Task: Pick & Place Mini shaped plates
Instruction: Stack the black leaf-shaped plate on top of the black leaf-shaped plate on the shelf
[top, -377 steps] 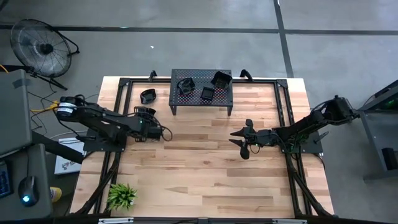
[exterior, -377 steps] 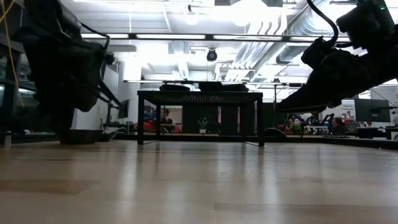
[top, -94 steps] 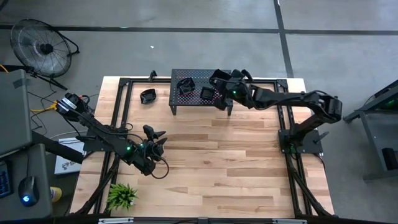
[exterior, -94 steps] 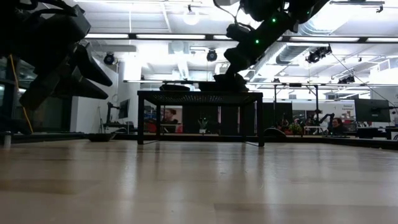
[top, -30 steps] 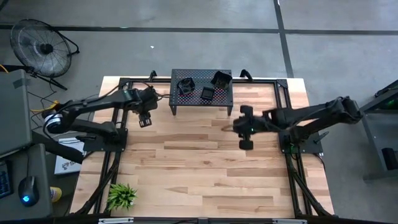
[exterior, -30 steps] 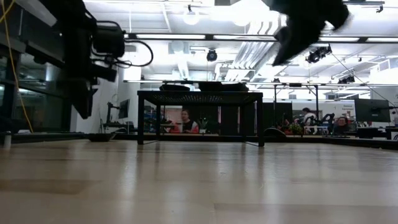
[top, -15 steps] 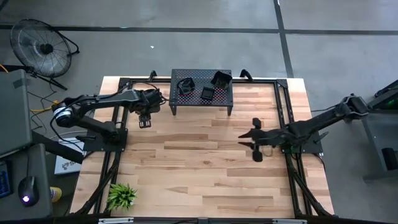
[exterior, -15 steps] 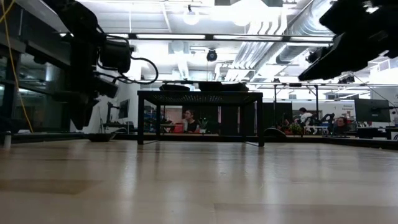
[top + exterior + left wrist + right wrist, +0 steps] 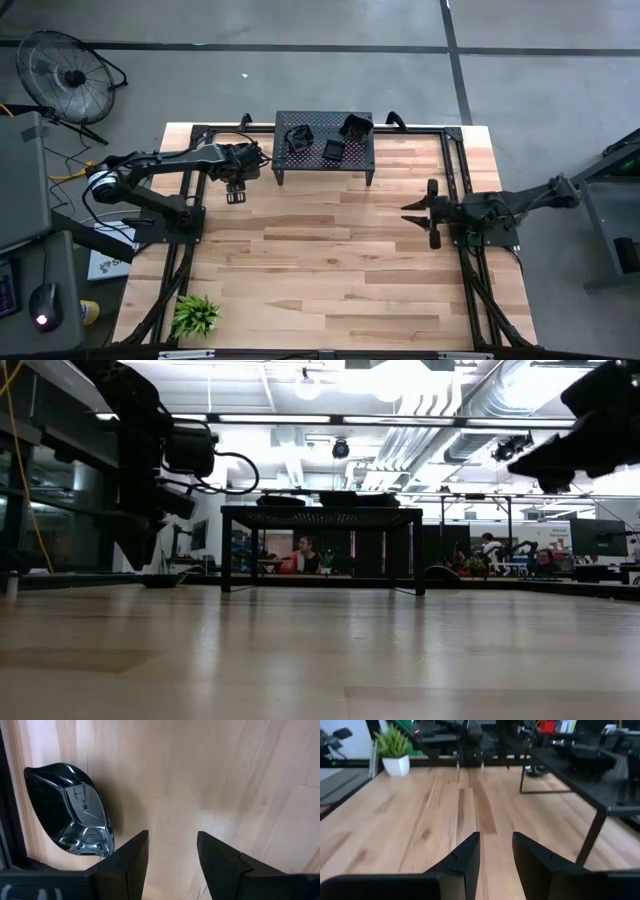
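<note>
R gripper [image 9: 428, 213] pulled back, prob. empty.

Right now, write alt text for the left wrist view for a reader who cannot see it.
The left pincer, its two dark fingers open and empty, hangs over a pale wooden table. A glossy black leaf-shaped mini plate lies on the wood just beside one finger, not between them.

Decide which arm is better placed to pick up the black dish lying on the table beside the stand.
Left. Its open, empty left gripper hangs just over the dish; the right gripper is across the table.
</note>
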Controlling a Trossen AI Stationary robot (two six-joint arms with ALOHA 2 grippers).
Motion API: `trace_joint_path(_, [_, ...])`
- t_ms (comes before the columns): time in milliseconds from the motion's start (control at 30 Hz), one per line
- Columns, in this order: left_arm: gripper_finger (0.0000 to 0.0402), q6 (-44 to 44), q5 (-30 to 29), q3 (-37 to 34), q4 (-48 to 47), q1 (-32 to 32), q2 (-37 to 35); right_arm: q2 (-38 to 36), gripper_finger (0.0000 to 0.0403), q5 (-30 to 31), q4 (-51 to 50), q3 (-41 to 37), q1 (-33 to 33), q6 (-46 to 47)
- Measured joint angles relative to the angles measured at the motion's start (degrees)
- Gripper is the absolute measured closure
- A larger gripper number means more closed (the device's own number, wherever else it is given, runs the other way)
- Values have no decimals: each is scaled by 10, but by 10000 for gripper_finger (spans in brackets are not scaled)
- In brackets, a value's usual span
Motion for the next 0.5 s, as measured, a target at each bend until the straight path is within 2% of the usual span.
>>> trace_joint_path(200, [238, 0, 0, 0, 4, 0, 0, -100, 293, -92, -79, 0, -25, 1])
trace_joint_path(300, [238, 0, 3, 0, 9, 0, 0, -100, 293, -121, -77, -1, -36, -16])
trace_joint_path(500, [238, 0, 14, 0, 16, 0, 0, -95, 293, -167, 45, -41, -66, -40])
